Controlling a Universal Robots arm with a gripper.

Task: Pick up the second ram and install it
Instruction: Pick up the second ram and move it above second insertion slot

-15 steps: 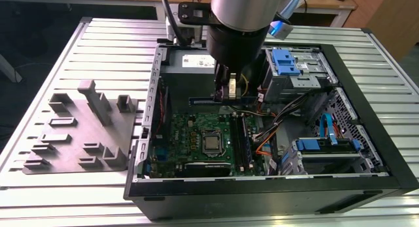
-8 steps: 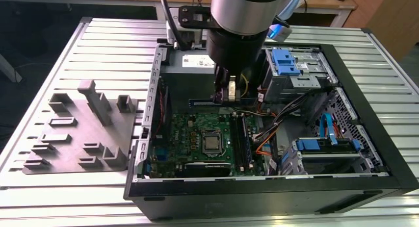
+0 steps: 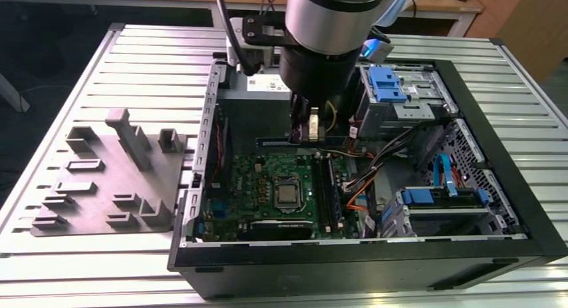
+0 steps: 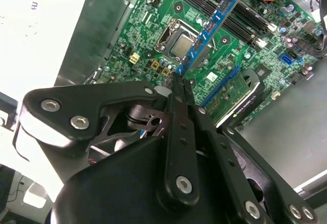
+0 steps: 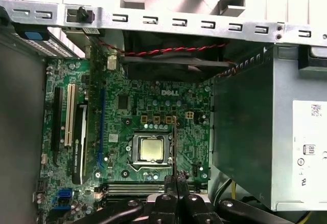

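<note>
My fingers (image 4: pixel 180 132) pinch the second ram (image 4: pixel 209 27) near its middle, the rest jutting past them. It seems clear of the slots (image 5: pixel 138 187).

White lettering (image 5: pixel 170 92) on green circuit-board motherboard (image 5: pixel 194 127); unreadable white sticker (image 3: pixel 266 84) on grey metal box (image 3: pixel 238 94) at its twelve o'clock, exterior view.

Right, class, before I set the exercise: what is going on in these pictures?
A robot arm is reaching into an open computer case. Its gripper holds the second ram, a thin memory stick, with the jaws shut near its middle. The stick hangs above the green motherboard, near the processor socket, and is not yet seated in the black slots. A grey holder lies outside the case on the exterior view's left.
</note>
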